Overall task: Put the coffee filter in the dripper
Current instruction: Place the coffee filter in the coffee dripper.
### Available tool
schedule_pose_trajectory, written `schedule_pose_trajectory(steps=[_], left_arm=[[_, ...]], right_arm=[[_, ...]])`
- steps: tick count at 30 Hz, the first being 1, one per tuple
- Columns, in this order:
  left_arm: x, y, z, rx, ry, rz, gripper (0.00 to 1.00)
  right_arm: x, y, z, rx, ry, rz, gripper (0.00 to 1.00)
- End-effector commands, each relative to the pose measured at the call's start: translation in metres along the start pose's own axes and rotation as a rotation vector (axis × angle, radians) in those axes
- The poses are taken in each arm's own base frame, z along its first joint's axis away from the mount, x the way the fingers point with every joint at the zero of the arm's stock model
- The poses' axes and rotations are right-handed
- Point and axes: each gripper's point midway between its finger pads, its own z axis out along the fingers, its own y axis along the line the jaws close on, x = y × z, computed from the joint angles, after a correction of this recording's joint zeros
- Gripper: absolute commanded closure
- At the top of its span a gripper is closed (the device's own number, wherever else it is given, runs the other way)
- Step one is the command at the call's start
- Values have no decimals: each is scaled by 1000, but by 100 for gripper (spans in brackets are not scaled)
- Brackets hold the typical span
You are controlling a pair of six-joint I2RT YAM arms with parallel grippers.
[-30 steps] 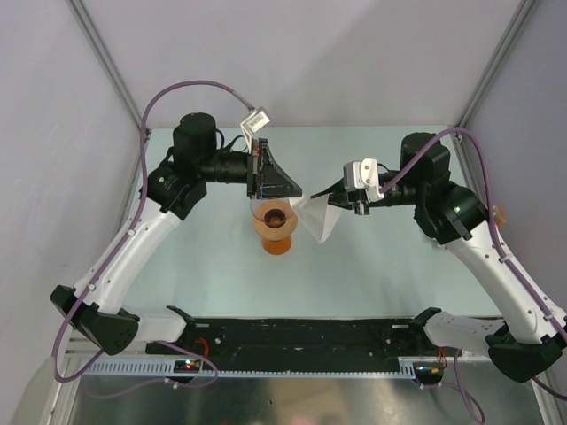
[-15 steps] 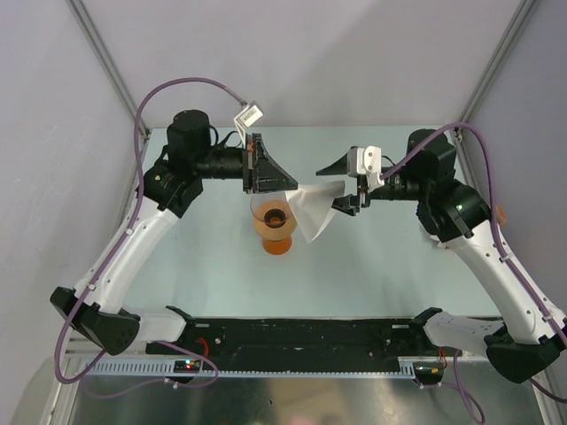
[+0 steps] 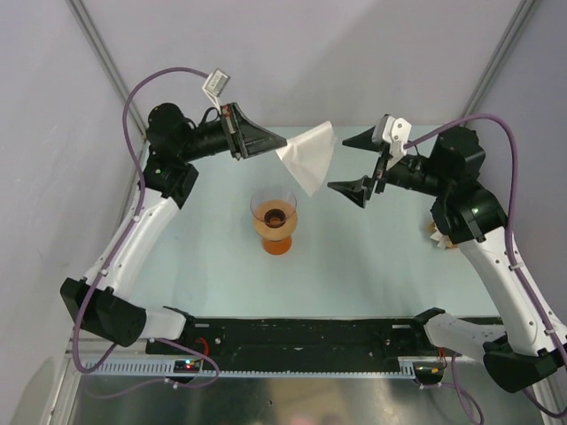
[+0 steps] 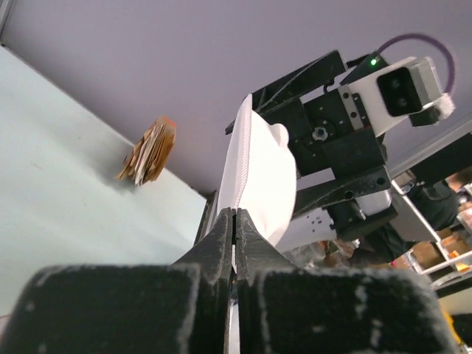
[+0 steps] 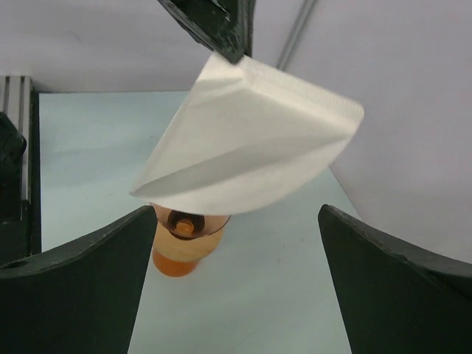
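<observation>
Top external: the thin white paper coffee filter [image 3: 308,158] now hangs only from the left claw [image 3: 282,145], which is clamped on its corner near the far edge of the bench [image 3: 195,257]. The right claw [image 3: 358,164] has let go, fingers apart. The handover seems done; lowering remains. The clear cone dripper with orange base [image 3: 275,221] stands mid-bench.

Left wrist: one filter, one tan paper stack [image 4: 150,151].

Right wrist: one filter in the air, apart from the one dripper.

left pincer [image 3: 283,144] pinching coffee filter [image 3: 308,156] aloft, right pincer [image 3: 355,165] spread wide, dripper [image 3: 274,221] upright on table [image 3: 199,261]
</observation>
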Motion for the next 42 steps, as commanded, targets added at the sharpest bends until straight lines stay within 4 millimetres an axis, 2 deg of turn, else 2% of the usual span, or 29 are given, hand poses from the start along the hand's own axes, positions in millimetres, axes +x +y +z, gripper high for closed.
schedule_pose_trajectory(steps=[1, 6, 16, 22, 31, 37, 42], left_arm=[[-33, -23, -2, 75, -110, -2, 100], [-50, -24, -4, 80, -149, -12, 100], [-58, -24, -1, 89, -171, -40, 100], [-60, -26, -2, 95, -178, -46, 100], [-67, -29, 0, 108, -197, -63, 100], [-68, -30, 2, 117, -206, -78, 100], [-63, -32, 6, 128, -199, -91, 100]], right_arm=[[-10, -15, -10, 84, -38, 99, 3], [-25, -12, -18, 68, -119, 95, 5], [-56, -6, 4, 101, -262, -58, 9], [-57, 0, 9, 96, -275, -101, 13], [-55, 7, 30, 61, -296, -111, 13], [-54, 3, 46, 86, -306, -153, 16], [-60, -4, 59, 145, -346, -202, 23]])
